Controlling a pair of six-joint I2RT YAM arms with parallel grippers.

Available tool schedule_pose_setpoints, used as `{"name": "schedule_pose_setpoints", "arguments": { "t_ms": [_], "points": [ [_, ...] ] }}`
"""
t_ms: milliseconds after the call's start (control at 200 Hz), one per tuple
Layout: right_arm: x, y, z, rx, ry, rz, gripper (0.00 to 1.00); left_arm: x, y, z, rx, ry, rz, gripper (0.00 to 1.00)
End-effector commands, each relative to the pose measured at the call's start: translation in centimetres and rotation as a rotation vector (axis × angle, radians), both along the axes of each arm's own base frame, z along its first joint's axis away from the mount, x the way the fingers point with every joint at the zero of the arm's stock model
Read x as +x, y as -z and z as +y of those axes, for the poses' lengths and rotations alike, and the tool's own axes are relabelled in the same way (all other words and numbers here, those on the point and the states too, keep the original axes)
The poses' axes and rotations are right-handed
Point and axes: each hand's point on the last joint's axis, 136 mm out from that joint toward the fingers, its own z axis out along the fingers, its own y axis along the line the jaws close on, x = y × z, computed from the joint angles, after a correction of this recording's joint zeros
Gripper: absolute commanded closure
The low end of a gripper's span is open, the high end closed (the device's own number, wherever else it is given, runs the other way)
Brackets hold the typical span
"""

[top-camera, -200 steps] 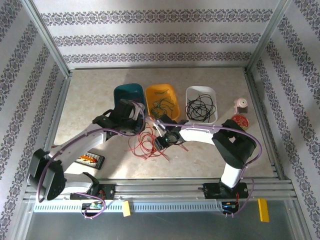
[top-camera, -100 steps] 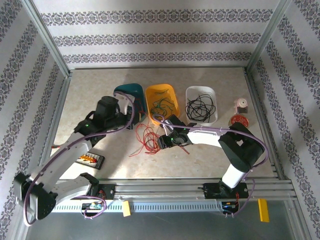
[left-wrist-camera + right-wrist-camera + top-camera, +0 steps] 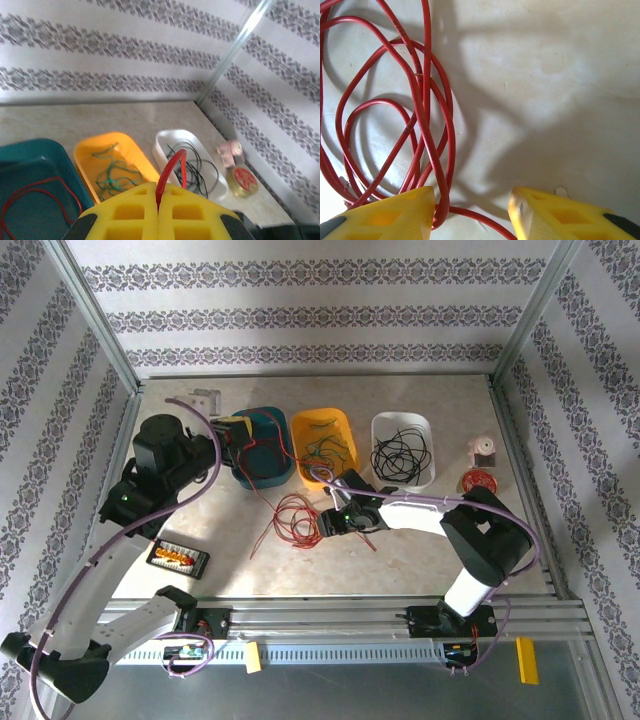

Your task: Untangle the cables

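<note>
A loose pile of red cable (image 3: 296, 519) lies on the table in front of the bins, its loops (image 3: 417, 125) close up in the right wrist view. One red strand (image 3: 262, 448) rises from the pile to my left gripper (image 3: 238, 430), held above the teal bin (image 3: 262, 472). That gripper (image 3: 159, 197) is shut on a red cable loop (image 3: 170, 167). My right gripper (image 3: 333, 521) sits low at the pile's right edge. It (image 3: 470, 202) is open, with a red strand beside its left finger (image 3: 395, 215). Green cables (image 3: 114, 176) lie in the yellow bin (image 3: 324, 442), black cables (image 3: 402, 453) in the white bin (image 3: 402, 422).
A small dark tray (image 3: 178, 558) of coloured bits lies near the front left. A pink roll (image 3: 483, 450) and a red round disc (image 3: 481, 481) sit by the right wall. A grey bracket (image 3: 205, 398) on my left wrist shows at the back left. Metal frame rails border the table.
My left arm swung back and to the left and rose over the teal bin, drawing a red strand out of the pile. The right gripper stayed by the pile.
</note>
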Motion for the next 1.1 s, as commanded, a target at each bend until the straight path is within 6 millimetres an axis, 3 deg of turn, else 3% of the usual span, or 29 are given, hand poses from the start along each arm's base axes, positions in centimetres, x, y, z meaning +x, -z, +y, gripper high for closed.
{"name": "schedule_pose_setpoints", "arguments": {
  "t_ms": [0,250,405,595,825,1095],
  "points": [
    [-3.0,3.5,-7.5,-0.273,0.095,0.112,0.48,2.5,-1.0,2.6,0.057,-0.168,-0.039,1.0],
    [-0.9,-2.9,-6.9,-0.14,0.116,-0.113,0.41,8.8,0.4,3.8,0.202,-0.319,-0.022,1.0],
    [0.7,-7.3,-7.1,-0.056,0.188,-0.255,0.38,12.2,3.1,4.5,0.236,-0.374,0.009,1.0],
    [2.1,-10.6,-7.3,-0.001,0.244,-0.335,0.38,14.5,6.7,4.7,0.283,-0.389,0.064,1.0],
    [3.0,-12.2,-6.9,0.019,0.25,-0.362,0.38,15.8,10.3,5.9,0.359,-0.452,0.122,1.0],
    [3.4,-11.7,-6.4,0.012,0.251,-0.339,0.38,17.3,12.6,6.8,0.376,-0.504,0.168,1.0]
  ]
}}
